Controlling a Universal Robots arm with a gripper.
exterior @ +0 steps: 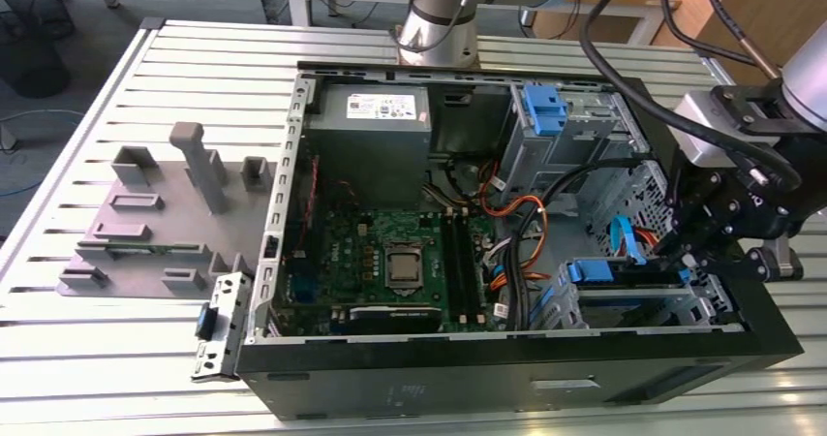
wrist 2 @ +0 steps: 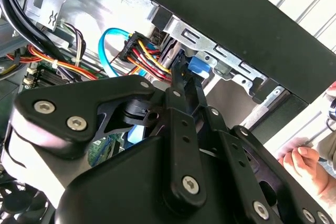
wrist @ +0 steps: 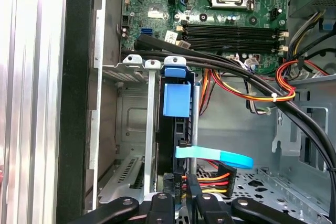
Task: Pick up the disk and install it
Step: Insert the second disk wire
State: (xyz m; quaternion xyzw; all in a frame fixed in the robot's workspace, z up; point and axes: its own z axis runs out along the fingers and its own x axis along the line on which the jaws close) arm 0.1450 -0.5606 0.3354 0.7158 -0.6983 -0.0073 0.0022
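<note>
Seemingly mid-install: the gripper (wrist: 181, 195), fingers pinched together and grasping nothing I can make out, sits at the cabled end of the disk (wrist: 176, 100). The disk stands on edge in the drive cage (wrist: 131, 124) at the exterior view's right, near corner of the case (exterior: 517, 383). Finishing likely calls for a straight push along the rails, clear of wires. One disk, one gripper, one motherboard (wrist: 231, 19) beyond.

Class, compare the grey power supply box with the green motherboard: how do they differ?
The power supply box is grey with a white sticker; the motherboard is green. The power supply box is a raised block; the motherboard lies flat. Both sit inside the open computer case.
</note>
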